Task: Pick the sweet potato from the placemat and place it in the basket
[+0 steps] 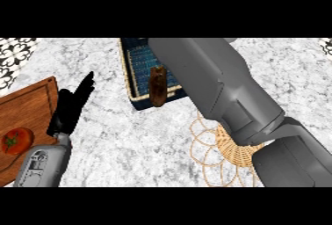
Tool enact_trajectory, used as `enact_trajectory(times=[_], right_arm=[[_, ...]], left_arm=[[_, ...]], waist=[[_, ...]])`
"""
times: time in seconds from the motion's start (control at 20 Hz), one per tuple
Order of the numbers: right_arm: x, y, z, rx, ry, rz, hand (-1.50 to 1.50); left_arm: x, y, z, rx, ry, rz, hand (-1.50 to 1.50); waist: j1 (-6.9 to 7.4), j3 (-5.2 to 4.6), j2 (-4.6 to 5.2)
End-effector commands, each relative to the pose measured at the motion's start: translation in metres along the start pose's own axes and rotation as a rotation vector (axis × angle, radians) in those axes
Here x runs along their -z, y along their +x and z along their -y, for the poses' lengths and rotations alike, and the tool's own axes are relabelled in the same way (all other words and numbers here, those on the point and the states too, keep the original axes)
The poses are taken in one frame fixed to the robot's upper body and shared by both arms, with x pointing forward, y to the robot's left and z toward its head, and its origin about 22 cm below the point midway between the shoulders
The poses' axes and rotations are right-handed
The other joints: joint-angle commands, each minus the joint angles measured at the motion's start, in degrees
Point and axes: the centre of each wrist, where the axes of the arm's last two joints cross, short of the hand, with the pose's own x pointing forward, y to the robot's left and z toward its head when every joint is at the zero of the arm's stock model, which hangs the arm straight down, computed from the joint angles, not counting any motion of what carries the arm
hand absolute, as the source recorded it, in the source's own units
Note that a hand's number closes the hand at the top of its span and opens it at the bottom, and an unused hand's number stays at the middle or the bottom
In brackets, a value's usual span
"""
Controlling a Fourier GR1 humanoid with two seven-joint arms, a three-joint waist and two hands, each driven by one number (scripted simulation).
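- Right forearm (pixel 233 92), nearest the camera, runs as a big grey bulk from the lower right up to the top edge over the basket; its hand lies beyond the frame, so I cannot tell whether those fingers are released or clenched.
- Left hand (pixel 73 103) shows at the left, its fingers straight and released, pointing up over the desk (pixel 130 145) beside the cutting board; it holds nothing and looks to be resting.
- Sweet potato (pixel 157 85) is at the blue basket (pixel 139 61), over its front edge, just left of the right forearm and apart from any visible fingers.
- Wicker placemat (pixel 224 151) sits at the lower right, mostly hidden under the right forearm; what shows of it holds no sweet potato.
- Wooden cutting board (pixel 29 110) at the left carries a tomato (pixel 16 139), which has no part in the task.
- Judging from this, the pick is done: the sweet potato has already been carried across to the basket.
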Motion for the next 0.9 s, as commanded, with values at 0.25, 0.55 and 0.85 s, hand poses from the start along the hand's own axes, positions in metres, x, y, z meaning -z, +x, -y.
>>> enact_trajectory(times=[0.25, 0.55, 0.85], right_arm=[[-0.002, 0.006, 0.004, 0.204, -0.264, -0.042, -1.50], [0.022, -0.026, 0.031, 0.295, -0.322, -0.145, -1.50], [0.035, -0.084, 0.061, 0.324, -0.282, -0.145, -1.50]], left_arm=[[-0.004, -0.009, -0.010, -0.030, 0.042, -0.043, 0.00], [-0.004, -0.011, -0.014, -0.014, 0.078, -0.054, 0.00], [-0.010, -0.028, -0.035, -0.015, 0.112, -0.078, 0.00]], waist=[[-2.86, 0.08, -1.15], [-4.75, 0.16, -1.57], [-7.27, 0.22, -2.31]])
